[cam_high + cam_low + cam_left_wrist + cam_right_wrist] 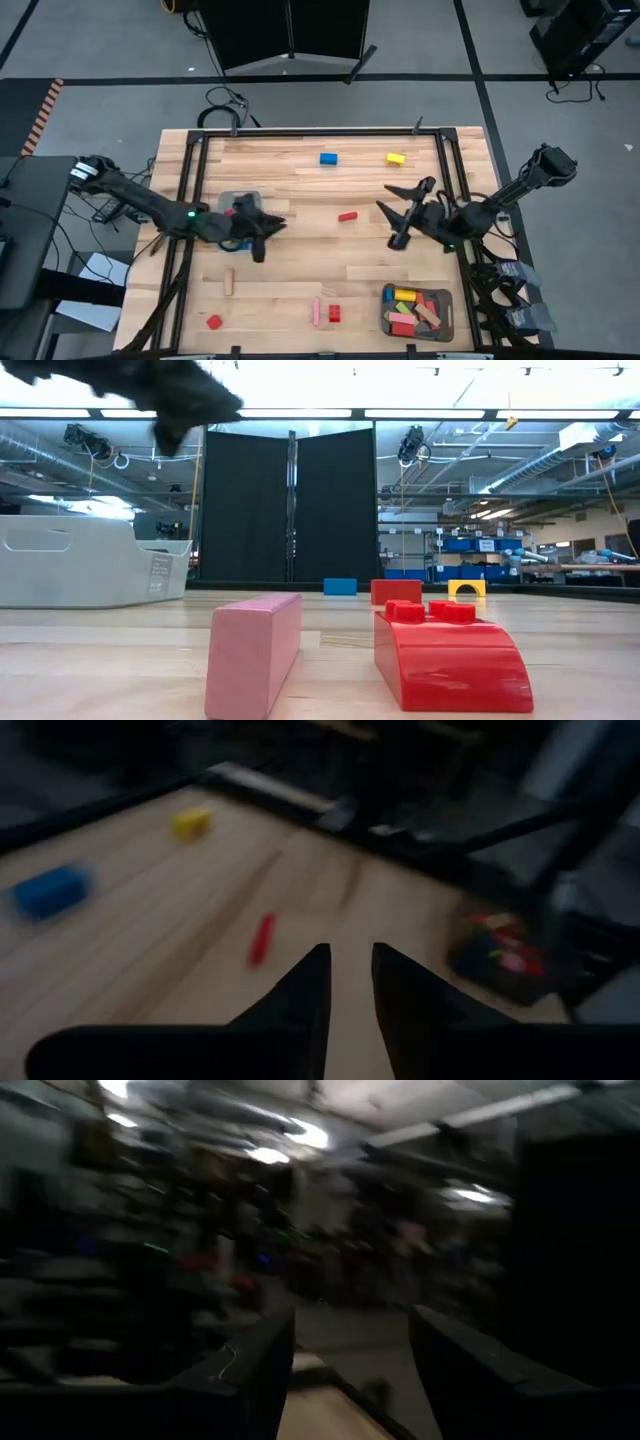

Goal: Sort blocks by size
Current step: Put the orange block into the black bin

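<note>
My left gripper (pixel 268 226) hovers over the grey left tray (pixel 238 198), its fingers a narrow gap apart with nothing between them (pixel 350 965). It also shows at the top of the low view (pixel 170 400). My right gripper (pixel 397 212) is open and empty above the table's right middle, right of a small red block (pixel 347 216). A blue block (pixel 328 158) and a yellow block (pixel 396 158) lie flat near the far edge. A wooden bar (pixel 229 282), a red block (pixel 214 322), a pink bar (pixel 316 311) and a red block (pixel 334 314) lie near the front edge.
The grey right tray (pixel 450 322) at the front right holds several red, yellow, green and pink blocks. A black metal frame (pixel 190 200) runs along the table's left, right and far sides. Bare wood lies in the table's middle (pixel 310 250).
</note>
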Robot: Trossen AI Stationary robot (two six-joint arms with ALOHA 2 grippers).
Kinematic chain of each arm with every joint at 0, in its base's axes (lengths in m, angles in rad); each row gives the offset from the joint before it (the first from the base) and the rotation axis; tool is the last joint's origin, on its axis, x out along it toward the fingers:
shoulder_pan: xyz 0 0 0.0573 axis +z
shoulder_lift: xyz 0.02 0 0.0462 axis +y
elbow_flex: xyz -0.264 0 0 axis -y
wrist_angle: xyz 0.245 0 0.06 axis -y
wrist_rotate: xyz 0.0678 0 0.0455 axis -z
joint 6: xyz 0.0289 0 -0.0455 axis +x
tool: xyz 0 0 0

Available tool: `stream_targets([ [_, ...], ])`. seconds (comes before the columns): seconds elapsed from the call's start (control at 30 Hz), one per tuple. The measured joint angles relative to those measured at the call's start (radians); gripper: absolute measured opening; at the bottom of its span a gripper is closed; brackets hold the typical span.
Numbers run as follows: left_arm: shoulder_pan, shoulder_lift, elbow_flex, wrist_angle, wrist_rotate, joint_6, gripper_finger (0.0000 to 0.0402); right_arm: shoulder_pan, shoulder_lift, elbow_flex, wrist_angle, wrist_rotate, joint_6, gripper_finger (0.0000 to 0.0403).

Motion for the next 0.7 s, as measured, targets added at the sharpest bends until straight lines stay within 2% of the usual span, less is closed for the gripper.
stream_targets([
  [0.07, -0.041, -0.056, -0.004, -0.148, -0.099, -0.105, 0.0082, -0.033, 0.016, 0.001, -0.023, 0.043, 0.036, 0.0209],
  [0.13, -0.072, -0.087, -0.004, -0.26, -0.139, -0.218, 0.0082, -0.062, 0.03, 0.006, -0.07, 0.05, 0.077, 0.0209],
  [0.3, -0.138, -0.068, -0.004, -0.402, -0.118, -0.443, 0.0081, -0.119, 0.073, 0.053, -0.207, 0.042, 0.166, 0.0209],
  [0.47, -0.195, -0.024, 0.006, -0.491, 0.039, -0.61, 0.0081, -0.15, 0.12, 0.08, -0.274, 0.039, 0.204, 0.0209],
  [0.7, -0.282, 0.038, 0.149, -0.694, 0.329, -0.771, 0.008, -0.171, 0.144, 0.084, -0.274, 0.023, 0.218, 0.0209],
])
